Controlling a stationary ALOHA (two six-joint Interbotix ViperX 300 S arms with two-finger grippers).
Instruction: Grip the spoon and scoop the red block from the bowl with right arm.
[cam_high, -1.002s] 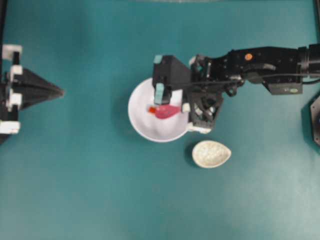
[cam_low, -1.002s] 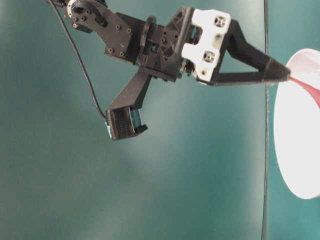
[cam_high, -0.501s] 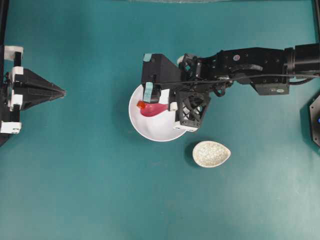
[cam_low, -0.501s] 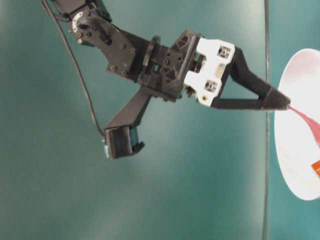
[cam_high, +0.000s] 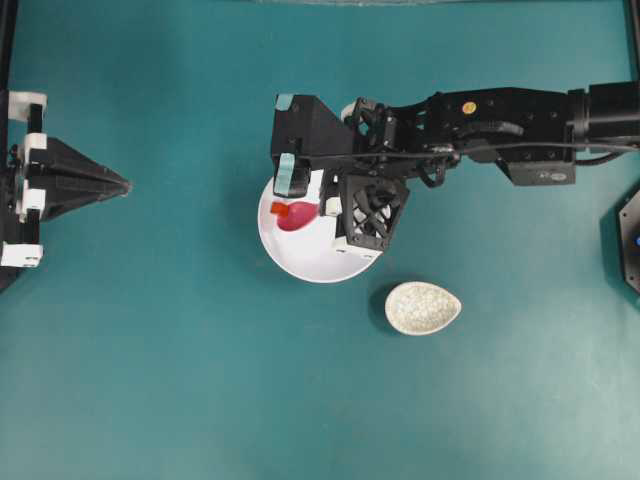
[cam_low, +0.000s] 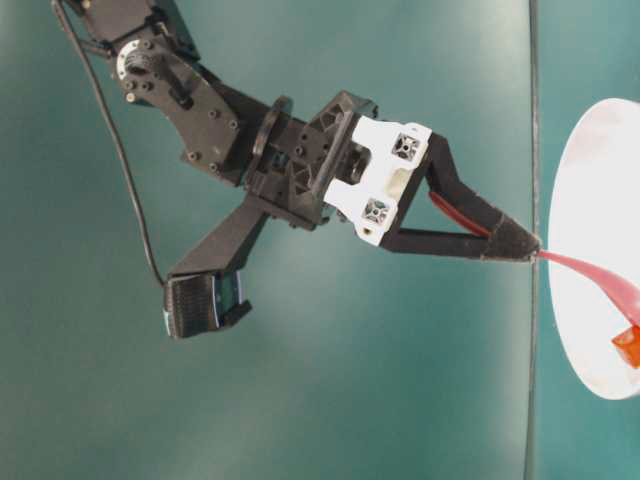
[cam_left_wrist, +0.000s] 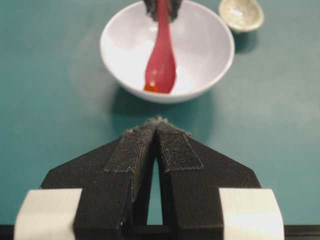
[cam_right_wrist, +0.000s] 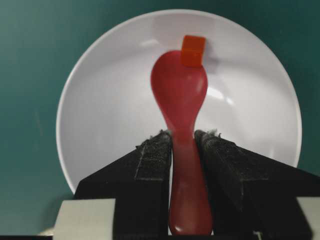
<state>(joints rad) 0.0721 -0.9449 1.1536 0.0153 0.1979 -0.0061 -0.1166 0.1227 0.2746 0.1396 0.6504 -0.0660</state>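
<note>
Since the earlier overhead frame, right arm (cam_high: 480, 115) had shifted further toward the far-left side of the bowl (cam_high: 300, 262), carrying the spoon (cam_high: 297, 216) with it; the red block (cam_high: 278, 208) went along at the scoop's tip and ended near the bowl's left rim. Right gripper (cam_right_wrist: 184, 142) was clamped on the spoon handle, pads (cam_right_wrist: 155, 150) pressed to both sides, scoop pointing out over the bowl's inside. In the right wrist view the block (cam_right_wrist: 193, 50) sat touching the far tip of the scoop (cam_right_wrist: 179, 95), partly on its edge, up on the bowl's sloped wall. Left gripper (cam_left_wrist: 156, 131) was closed with nothing in it, well apart from the bowl (cam_left_wrist: 120, 75), facing it. Speckled egg-shaped dish (cam_high: 422, 308) lay just beside the bowl, not touching.
</note>
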